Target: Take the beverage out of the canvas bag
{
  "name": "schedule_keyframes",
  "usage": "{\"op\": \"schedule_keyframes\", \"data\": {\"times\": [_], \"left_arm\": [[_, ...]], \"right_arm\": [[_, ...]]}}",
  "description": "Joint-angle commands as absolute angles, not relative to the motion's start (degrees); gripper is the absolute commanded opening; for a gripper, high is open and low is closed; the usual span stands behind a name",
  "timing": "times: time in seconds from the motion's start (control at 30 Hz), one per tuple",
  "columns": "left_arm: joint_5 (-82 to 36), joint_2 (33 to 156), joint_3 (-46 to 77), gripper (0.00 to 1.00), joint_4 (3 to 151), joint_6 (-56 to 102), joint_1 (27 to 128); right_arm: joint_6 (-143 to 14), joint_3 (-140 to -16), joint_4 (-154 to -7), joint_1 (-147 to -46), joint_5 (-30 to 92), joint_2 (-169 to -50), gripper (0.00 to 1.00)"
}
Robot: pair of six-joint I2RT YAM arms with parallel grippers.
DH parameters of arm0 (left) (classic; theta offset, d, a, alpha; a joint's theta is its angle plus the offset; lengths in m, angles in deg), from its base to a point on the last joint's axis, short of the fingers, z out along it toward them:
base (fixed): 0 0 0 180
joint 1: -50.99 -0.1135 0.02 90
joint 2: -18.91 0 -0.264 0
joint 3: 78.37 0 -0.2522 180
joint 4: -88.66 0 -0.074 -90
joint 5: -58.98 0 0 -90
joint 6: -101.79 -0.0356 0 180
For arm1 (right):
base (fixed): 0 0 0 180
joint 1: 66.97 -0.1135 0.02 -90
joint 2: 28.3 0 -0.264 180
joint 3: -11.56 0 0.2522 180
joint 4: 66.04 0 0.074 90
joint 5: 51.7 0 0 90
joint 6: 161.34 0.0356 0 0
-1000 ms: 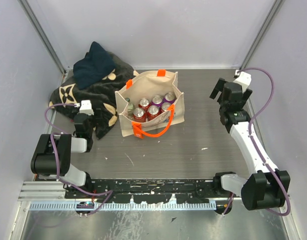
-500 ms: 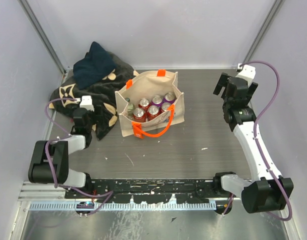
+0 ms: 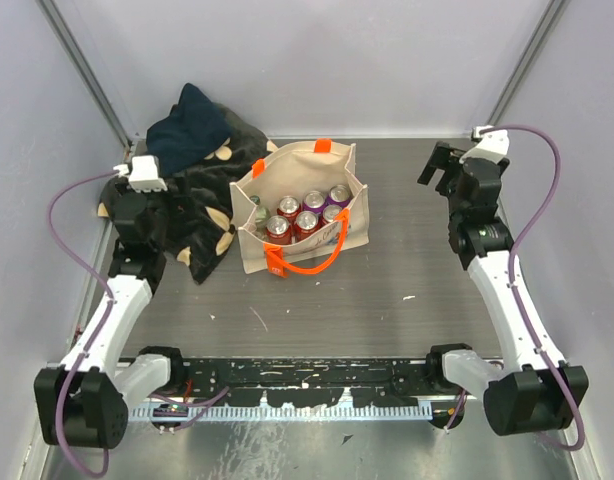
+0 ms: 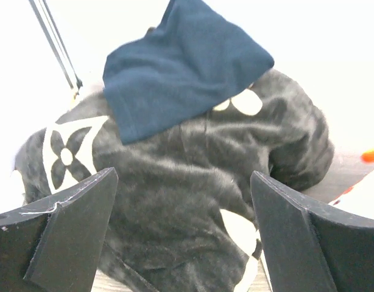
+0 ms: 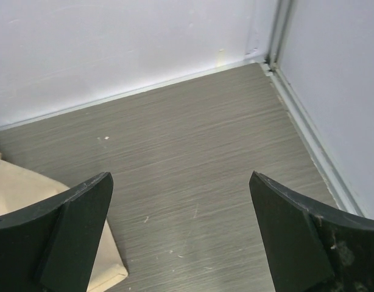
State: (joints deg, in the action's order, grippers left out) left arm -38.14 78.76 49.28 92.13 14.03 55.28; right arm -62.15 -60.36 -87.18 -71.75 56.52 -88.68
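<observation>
While left gripper (image 4: pixel 182 175), right gripper (image 5: pixel 181 176) gape empty, boxy canvas bag (image 3: pixel 255 252) holds round-topped cans (image 3: pixel 307 213).

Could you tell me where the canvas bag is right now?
In the top view, the canvas bag stands just left of centre on the table, beside the dark blanket to its left, cans inside.

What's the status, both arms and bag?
Left tool open, facing the blanket. Right tool open, right of the canvas bag. Cans upright inside, none grasped. Bag mouth unobstructed.
</observation>
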Motion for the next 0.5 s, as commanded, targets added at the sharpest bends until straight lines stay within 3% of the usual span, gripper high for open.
{"op": "schedule_keyframes", "data": {"times": [0.0,0.27,0.47], "left_arm": [[-34.82,74.57,43.92,0.98,83.01,15.42,55.51],[-27.75,73.8,39.3,0.98,76.89,23.58,58.32],[-35.68,79.38,31.58,0.98,69.63,18.87,73.78]], "right_arm": [[-61.2,-65.96,-83.8,-72.05,48.53,-91.92,1.0],[-65.53,-71.53,-85.04,-79.74,52.03,-96.26,0.97],[-70.37,-74.53,-84.04,-87.05,56.54,-97.65,0.89]]}}
